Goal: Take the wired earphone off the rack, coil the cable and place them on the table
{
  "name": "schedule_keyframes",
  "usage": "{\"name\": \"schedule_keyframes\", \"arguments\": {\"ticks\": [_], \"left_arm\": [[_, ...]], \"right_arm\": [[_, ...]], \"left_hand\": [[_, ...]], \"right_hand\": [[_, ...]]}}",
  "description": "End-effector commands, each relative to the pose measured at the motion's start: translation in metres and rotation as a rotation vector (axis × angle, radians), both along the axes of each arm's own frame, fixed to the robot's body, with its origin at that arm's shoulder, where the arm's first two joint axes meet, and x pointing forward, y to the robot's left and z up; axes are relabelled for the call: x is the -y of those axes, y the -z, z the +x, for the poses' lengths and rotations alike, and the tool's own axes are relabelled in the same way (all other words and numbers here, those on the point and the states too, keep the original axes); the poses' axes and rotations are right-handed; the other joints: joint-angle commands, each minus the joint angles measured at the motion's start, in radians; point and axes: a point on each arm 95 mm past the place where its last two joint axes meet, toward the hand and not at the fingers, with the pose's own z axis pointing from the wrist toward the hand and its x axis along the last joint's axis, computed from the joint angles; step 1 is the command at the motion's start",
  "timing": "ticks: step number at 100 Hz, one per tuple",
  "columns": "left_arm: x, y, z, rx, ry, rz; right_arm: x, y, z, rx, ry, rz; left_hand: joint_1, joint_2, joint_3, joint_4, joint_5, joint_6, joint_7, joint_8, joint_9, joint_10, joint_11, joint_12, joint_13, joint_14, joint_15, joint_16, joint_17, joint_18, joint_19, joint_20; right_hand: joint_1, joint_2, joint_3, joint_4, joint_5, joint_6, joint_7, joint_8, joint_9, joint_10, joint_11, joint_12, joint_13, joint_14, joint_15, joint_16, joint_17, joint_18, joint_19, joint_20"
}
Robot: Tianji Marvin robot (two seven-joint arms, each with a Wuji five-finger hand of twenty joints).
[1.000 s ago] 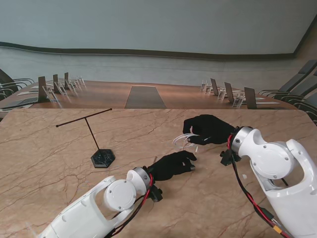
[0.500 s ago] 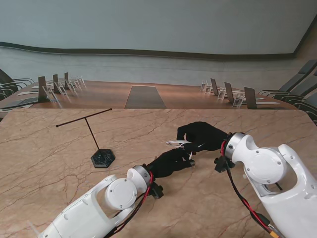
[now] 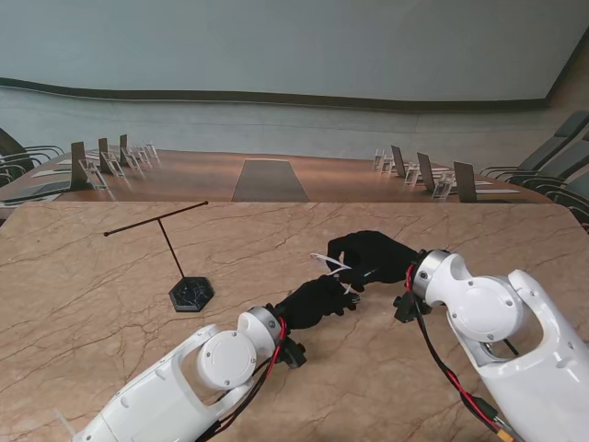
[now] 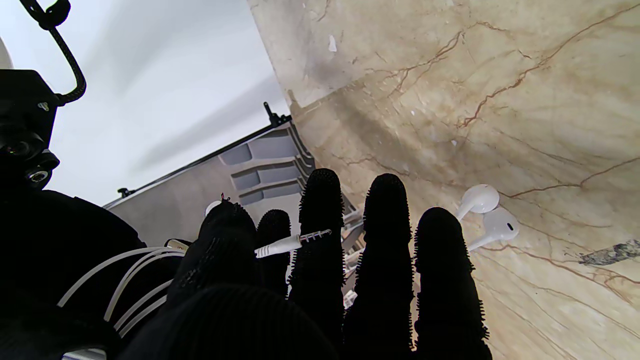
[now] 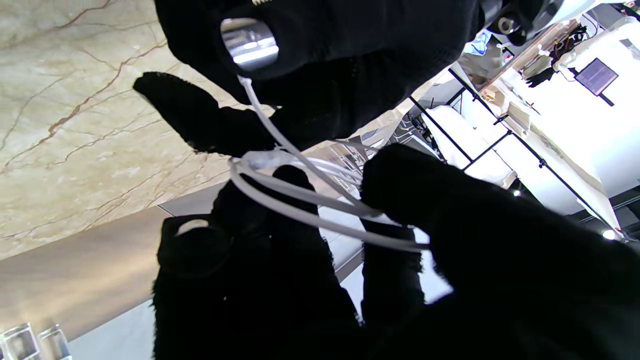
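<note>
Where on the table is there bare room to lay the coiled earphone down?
Bare marble lies between the rack and the left hand, and nearer to me between both forearms. It is crowded where the left hand and right hand meet around the earphone cable.

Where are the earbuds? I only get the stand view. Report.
Observer: In the left wrist view, both earbuds hang in the air above the table, just beside the left hand's outermost finger.
Operator: Find the plug.
Observer: The plug sticks out between the left hand's thumb and index finger.
Operator: Check the coil.
Observer: In the right wrist view, several loops of cable run across the right hand's fingers, pinched under its thumb.
</note>
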Motion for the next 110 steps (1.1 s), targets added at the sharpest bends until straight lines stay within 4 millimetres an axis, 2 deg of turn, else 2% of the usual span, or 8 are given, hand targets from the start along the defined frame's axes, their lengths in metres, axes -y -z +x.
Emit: {"name": "schedule_keyframes", "arguments": {"ticks": [1,11,25,36,55,72,87,110], "left_arm": [[0.002,-0.001,-0.0013,-0.001,-0.006,-0.007],[0.0007,-0.0009,-0.0007,0.009,-0.016,-0.004],[-0.002,0.0007,-0.0014,-0.002,-0.018,-0.009],[-0.003,0.0015,-0.0013,-0.002,-0.019,-0.005],[-0.0036,0.0019,-0.001,0.006,-0.015,0.012],[-0.0045,0.0027,-0.0005,0.018,-0.017,0.021],[-0.0058,0.0043,-0.0007,0.021,-0.019,0.028],[-0.0075,0.0063,-0.002,0.009,-0.003,0.048]], "right_arm": [[-0.001,0.0025,-0.0025,-0.007,-0.002,-0.005],[-0.0003,0.0038,-0.0029,-0.014,0.0,-0.006],[0.0008,0.0057,-0.0037,-0.016,0.003,-0.014],[0.0014,0.0068,-0.0038,-0.018,0.006,-0.016],[0.0021,0.0081,-0.0038,-0.022,0.009,-0.017],[0.0034,0.0079,-0.0034,-0.019,0.01,-0.018],[0.0051,0.0059,-0.0027,-0.01,0.01,-0.018],[0.0065,0.0027,-0.0009,0.002,0.006,-0.016]], "left_hand": [[0.077,0.034,-0.014,0.008,-0.006,-0.035,0.04,0.003,0.039,-0.037,0.031,0.018,0.032,0.008,0.022,0.02,0.017,0.014,0.049,0.018],[0.095,0.024,-0.015,0.011,0.004,-0.034,0.058,-0.009,0.076,-0.045,0.027,0.012,0.066,0.013,0.021,0.012,0.045,0.023,0.066,0.016],[0.031,0.005,-0.025,0.009,0.014,-0.037,0.031,-0.049,0.062,-0.012,-0.017,-0.017,0.047,0.024,-0.008,-0.009,0.023,0.022,0.05,-0.001],[0.084,0.023,-0.008,0.01,0.033,-0.039,0.035,-0.036,0.084,-0.022,-0.011,-0.017,0.067,0.021,0.0,-0.012,0.039,0.028,0.061,-0.001],[0.153,0.009,0.026,0.034,0.024,-0.065,0.163,0.068,0.113,-0.041,0.025,-0.002,0.11,0.024,0.023,-0.007,0.086,0.034,0.087,0.0],[0.153,-0.009,0.069,0.027,0.04,-0.128,0.264,0.178,0.151,-0.043,0.058,0.018,0.162,0.037,0.052,0.006,0.134,0.049,0.125,0.011],[0.153,-0.018,0.07,0.025,0.068,-0.167,0.259,0.274,0.174,-0.052,0.056,0.025,0.178,0.037,0.048,0.003,0.147,0.054,0.129,0.009],[0.153,-0.012,0.064,0.025,0.076,-0.187,0.234,0.379,0.173,-0.063,0.069,0.052,0.173,0.03,0.053,0.017,0.136,0.046,0.123,0.006]], "right_hand": [[0.108,0.094,0.057,0.063,0.057,-0.086,0.144,0.016,0.005,0.128,0.004,0.01,0.036,0.117,0.075,-0.003,0.039,-0.064,0.049,-0.011],[0.111,0.094,0.058,0.063,0.057,-0.085,0.144,0.015,0.005,0.129,0.003,0.009,0.034,0.118,0.074,-0.003,0.035,-0.064,0.048,-0.012],[0.111,0.093,0.058,0.062,0.057,-0.085,0.144,0.015,0.006,0.127,0.005,0.009,0.034,0.116,0.075,-0.003,0.035,-0.064,0.05,-0.011],[0.111,0.092,0.058,0.062,0.058,-0.084,0.144,0.015,0.005,0.126,0.005,0.009,0.034,0.116,0.074,-0.003,0.035,-0.064,0.05,-0.012],[0.111,0.09,0.06,0.062,0.062,-0.084,0.143,0.015,0.005,0.125,0.006,0.009,0.033,0.117,0.075,-0.003,0.035,-0.064,0.05,-0.012],[0.111,0.09,0.062,0.062,0.062,-0.084,0.143,0.015,0.005,0.124,0.007,0.009,0.033,0.117,0.075,-0.003,0.033,-0.064,0.049,-0.012],[0.109,0.09,0.062,0.062,0.061,-0.084,0.143,0.015,0.004,0.123,0.007,0.008,0.031,0.116,0.074,-0.003,0.031,-0.065,0.048,-0.012],[0.106,0.09,0.063,0.062,0.059,-0.088,0.144,0.018,-0.001,0.119,0.008,0.007,0.024,0.113,0.071,-0.003,0.02,-0.07,0.045,-0.011]]}}
